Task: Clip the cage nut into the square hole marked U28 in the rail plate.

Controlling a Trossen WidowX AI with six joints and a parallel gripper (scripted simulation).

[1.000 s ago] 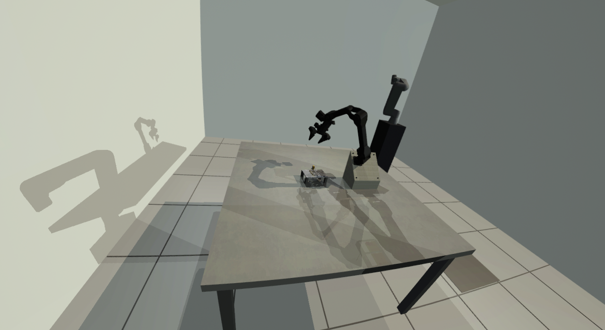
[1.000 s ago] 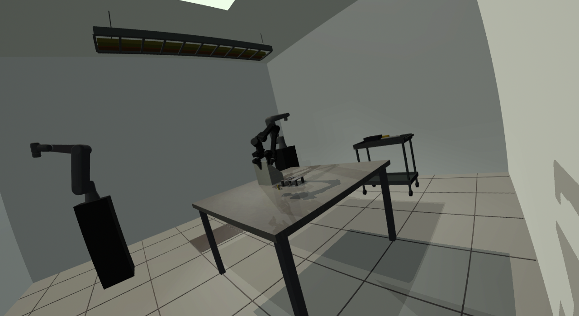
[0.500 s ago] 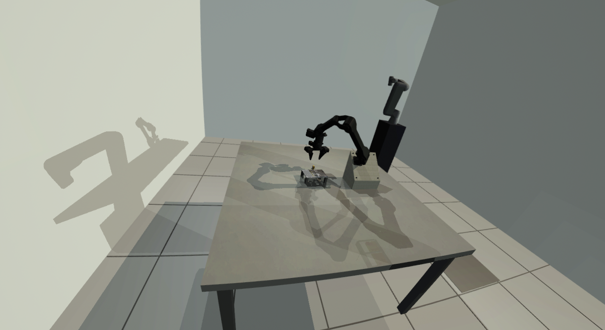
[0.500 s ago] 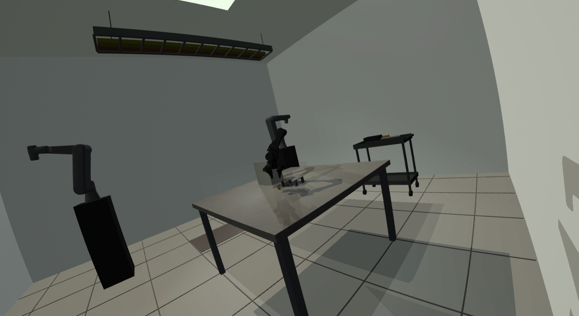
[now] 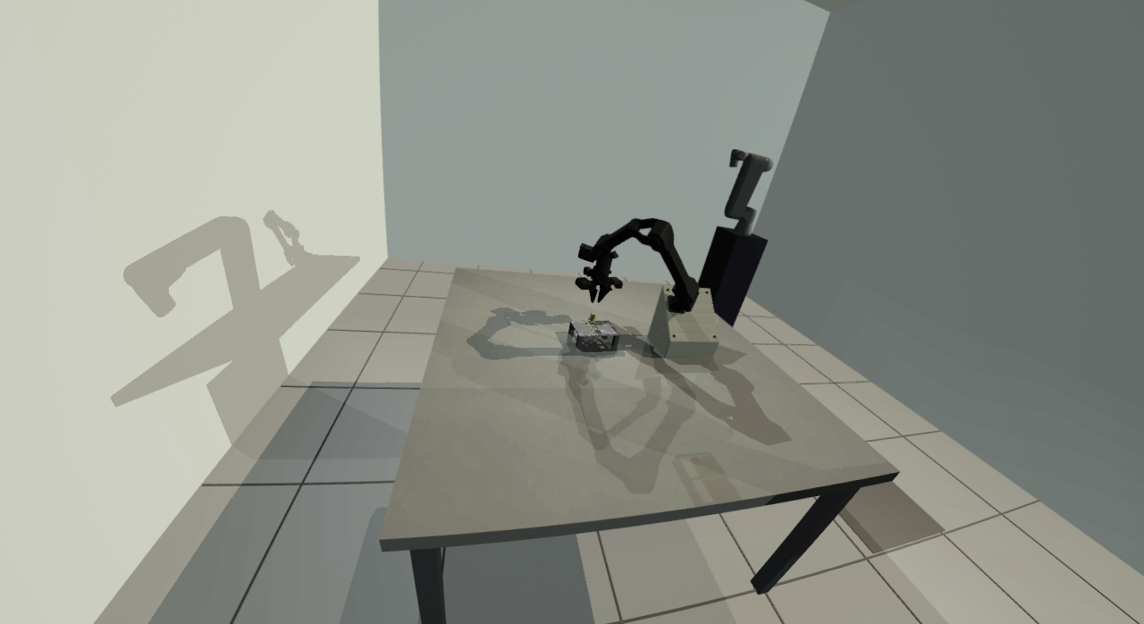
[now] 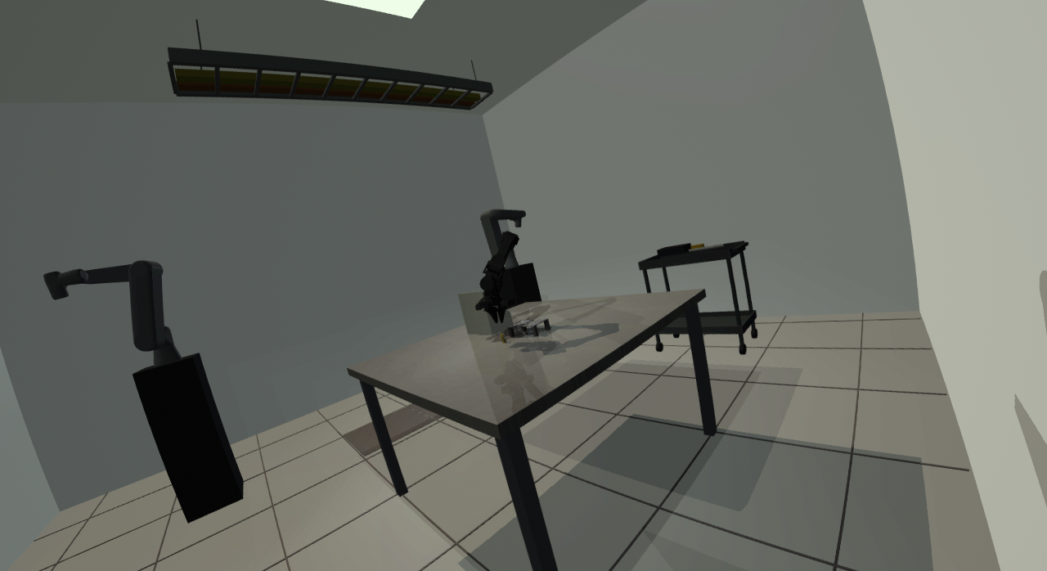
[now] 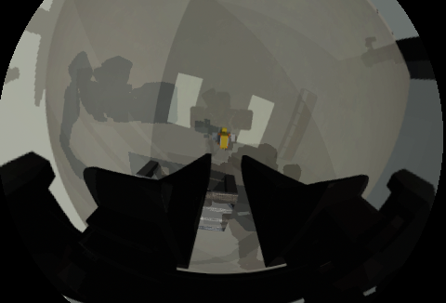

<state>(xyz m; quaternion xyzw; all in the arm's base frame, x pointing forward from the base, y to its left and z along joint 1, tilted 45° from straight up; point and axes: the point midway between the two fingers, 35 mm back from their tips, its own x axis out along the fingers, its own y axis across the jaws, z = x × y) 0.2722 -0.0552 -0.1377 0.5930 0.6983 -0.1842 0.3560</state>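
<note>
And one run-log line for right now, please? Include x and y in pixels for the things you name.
hand (image 5: 596, 301) (image 6: 499, 321) (image 7: 226, 160): partly open, empty | nut (image 5: 593, 316) (image 6: 502, 338) (image 7: 224, 139): below fingertips, untouched, outside plate (image 5: 593, 326) (image 7: 221, 196) | clipping: not done

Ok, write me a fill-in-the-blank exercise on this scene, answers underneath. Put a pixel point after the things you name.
1. The cage nut (image 5: 593, 316) (image 6: 502, 338) (image 7: 224, 141) is coloured mostly ____.
2. The rail plate (image 5: 593, 329) (image 6: 528, 325) (image 7: 220, 196) is held up off the table (image 5: 495, 428) (image 6: 439, 370) (image 7: 260, 29) by short black ____.
3. The gripper's jaws stand partly open, holding ____.
4. In the exterior view, a ____ on wheels stands beyond the table.

Missing words: yellow; legs; nothing; cart
</note>
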